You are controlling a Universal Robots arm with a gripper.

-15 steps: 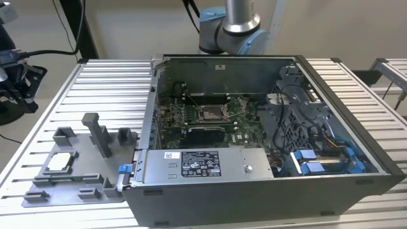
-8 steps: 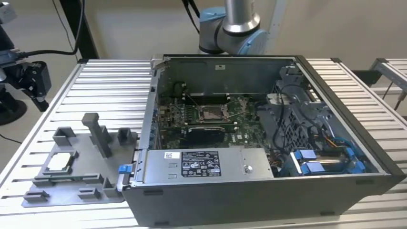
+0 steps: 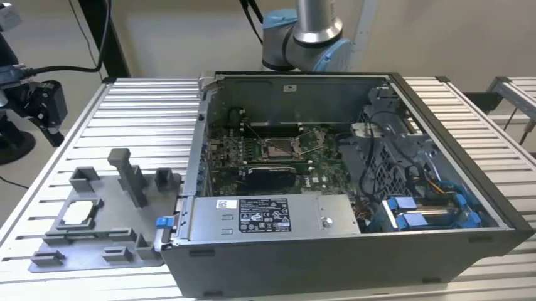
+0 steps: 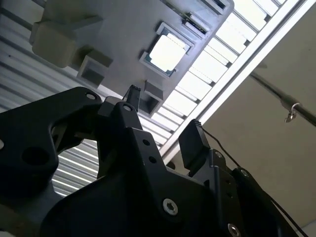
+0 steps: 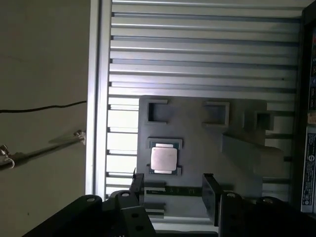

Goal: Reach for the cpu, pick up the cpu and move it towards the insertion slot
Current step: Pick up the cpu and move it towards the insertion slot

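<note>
Two fingers (image 5: 210, 193) spread wide, holding nothing. cpu (image 5: 164, 159) flat in grey fixture (image 5: 192, 143) pocket, just beyond gripper (image 5: 173, 190), slightly off gap centre, untouched; exterior view's left, well apart from insertion slot (image 3: 279, 148).

One cpu (image 3: 77, 213), one insertion slot (image 3: 279, 148), one computer case (image 3: 335, 266), one fixture plate (image 3: 88, 251).

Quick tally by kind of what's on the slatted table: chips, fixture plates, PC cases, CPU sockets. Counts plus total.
cpu: 1
grey fixture plate: 1
computer case: 1
insertion slot: 1
Total: 4
</note>
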